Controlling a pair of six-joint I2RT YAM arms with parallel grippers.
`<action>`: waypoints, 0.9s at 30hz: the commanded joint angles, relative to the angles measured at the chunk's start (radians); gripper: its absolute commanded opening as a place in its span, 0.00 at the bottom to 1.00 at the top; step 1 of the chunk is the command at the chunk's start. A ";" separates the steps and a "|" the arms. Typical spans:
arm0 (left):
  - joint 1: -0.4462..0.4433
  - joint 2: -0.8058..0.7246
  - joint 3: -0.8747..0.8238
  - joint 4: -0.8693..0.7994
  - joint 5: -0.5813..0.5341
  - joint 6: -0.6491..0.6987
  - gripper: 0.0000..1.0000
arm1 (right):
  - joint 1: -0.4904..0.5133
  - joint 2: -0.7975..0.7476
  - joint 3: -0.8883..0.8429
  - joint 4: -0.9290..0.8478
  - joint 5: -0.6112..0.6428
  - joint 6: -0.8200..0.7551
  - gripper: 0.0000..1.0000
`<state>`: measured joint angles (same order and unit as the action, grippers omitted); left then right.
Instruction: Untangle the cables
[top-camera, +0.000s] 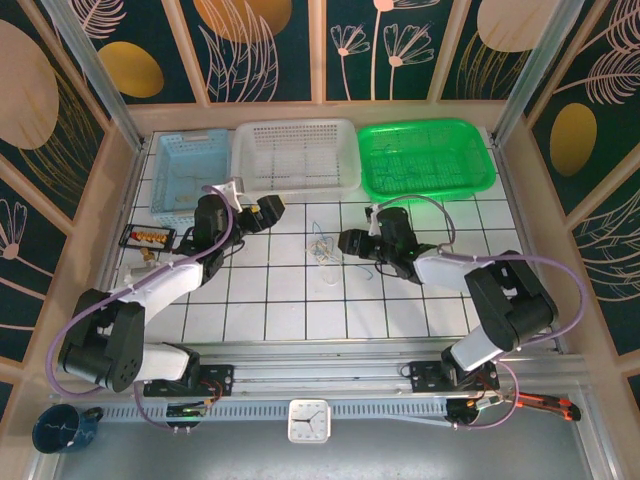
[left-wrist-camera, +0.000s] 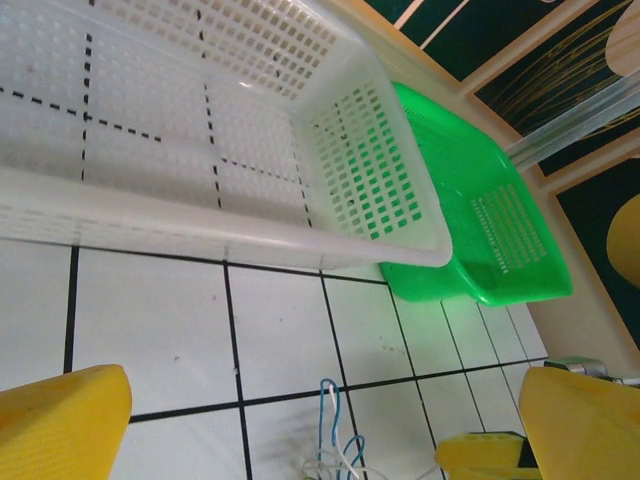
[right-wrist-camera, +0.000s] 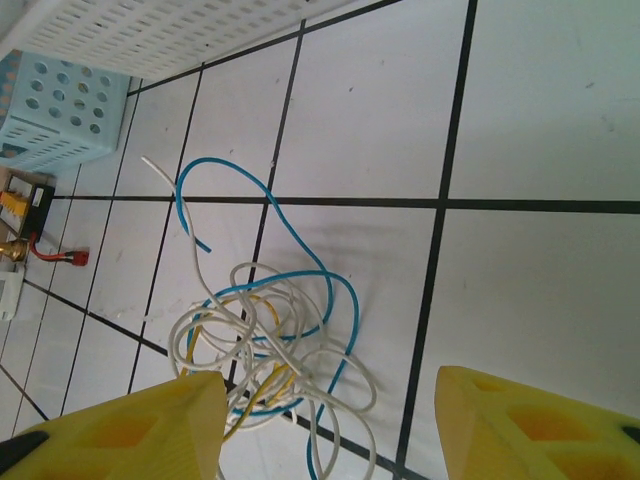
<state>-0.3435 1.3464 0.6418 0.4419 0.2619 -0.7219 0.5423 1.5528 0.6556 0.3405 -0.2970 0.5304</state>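
The cables lie as a small tangle of thin blue, white and yellow wires on the tiled table, between the two arms. In the right wrist view the tangle rests on the tiles, with a blue end and a white end trailing away from it. My right gripper is open just above it, its left finger over the tangle's edge and holding nothing. My left gripper is open too, its yellow fingers wide apart. Blue and white wire loops lie on the tiles between them, untouched.
Three baskets stand along the back: light blue, white and green. A small black tray with parts sits at the left. In the left wrist view the white basket's wall is close ahead.
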 joint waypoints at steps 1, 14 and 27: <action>-0.005 -0.026 -0.028 0.085 0.011 -0.033 0.99 | 0.031 0.043 0.047 0.044 -0.005 0.004 0.58; -0.005 -0.049 -0.047 0.103 0.036 -0.033 0.99 | 0.036 0.126 0.092 0.043 0.105 -0.010 0.36; -0.005 -0.096 -0.036 0.088 0.060 0.005 0.99 | 0.035 0.005 0.136 -0.041 0.124 -0.066 0.00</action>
<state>-0.3435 1.2793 0.6056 0.4976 0.2924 -0.7406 0.5739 1.6341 0.7593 0.3256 -0.1890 0.4946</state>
